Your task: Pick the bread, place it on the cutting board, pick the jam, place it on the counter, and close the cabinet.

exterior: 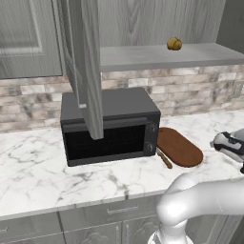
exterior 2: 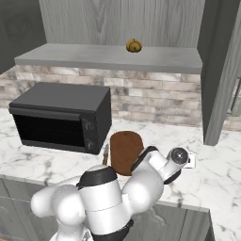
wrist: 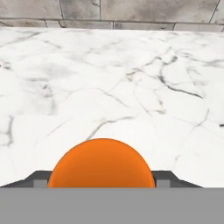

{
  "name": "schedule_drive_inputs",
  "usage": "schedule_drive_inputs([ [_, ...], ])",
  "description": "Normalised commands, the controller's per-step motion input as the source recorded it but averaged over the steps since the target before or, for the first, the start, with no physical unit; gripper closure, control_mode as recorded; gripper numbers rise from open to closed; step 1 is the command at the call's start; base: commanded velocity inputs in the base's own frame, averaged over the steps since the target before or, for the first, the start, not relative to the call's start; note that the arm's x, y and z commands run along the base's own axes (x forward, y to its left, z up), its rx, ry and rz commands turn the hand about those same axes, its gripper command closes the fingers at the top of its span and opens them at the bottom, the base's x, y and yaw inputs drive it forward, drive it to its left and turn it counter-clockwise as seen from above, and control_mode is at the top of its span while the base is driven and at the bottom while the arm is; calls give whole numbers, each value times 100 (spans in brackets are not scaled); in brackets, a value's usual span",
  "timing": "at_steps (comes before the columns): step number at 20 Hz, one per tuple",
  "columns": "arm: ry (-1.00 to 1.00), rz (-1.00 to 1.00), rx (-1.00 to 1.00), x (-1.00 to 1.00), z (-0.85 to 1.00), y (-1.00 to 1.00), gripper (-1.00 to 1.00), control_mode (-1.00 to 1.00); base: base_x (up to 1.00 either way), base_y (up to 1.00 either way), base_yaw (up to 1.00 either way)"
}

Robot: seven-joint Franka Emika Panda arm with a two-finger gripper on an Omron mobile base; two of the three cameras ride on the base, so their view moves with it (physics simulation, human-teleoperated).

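Observation:
The bread (exterior: pixel 174 44) (exterior 2: pixel 134 46), a small golden-brown lump, rests on the grey shelf (exterior: pixel 143 57) of the open cabinet. The dark oval cutting board (exterior: pixel 178 147) (exterior 2: pixel 125 149) lies bare on the marble counter (exterior: pixel 38 167), right of the microwave. In the hand view the orange jam (wrist: pixel 101 164) sits between the two finger tips of my gripper (wrist: pixel 101 177), which looks shut on it, just above the counter (wrist: pixel 113 87). My hand (exterior: pixel 229 145) (exterior 2: pixel 175 159) hovers over the counter to the right of the board.
A black microwave (exterior: pixel 109 126) (exterior 2: pixel 61 117) stands on the counter under the shelf. One cabinet door (exterior: pixel 88 62) hangs open in front of it, another (exterior 2: pixel 221 70) on the right. A stone-tile wall (wrist: pixel 109 11) backs the counter.

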Motion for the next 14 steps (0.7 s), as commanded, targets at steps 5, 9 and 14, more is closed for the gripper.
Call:
schedule_drive_inputs([
  [5,0,0,0,0,-1,0,100,-100,0,0,0],
  [9,0,0,0,0,0,0,100,-100,0,0,0],
  [14,0,0,0,0,0,0,-100,-100,0,0,0],
])
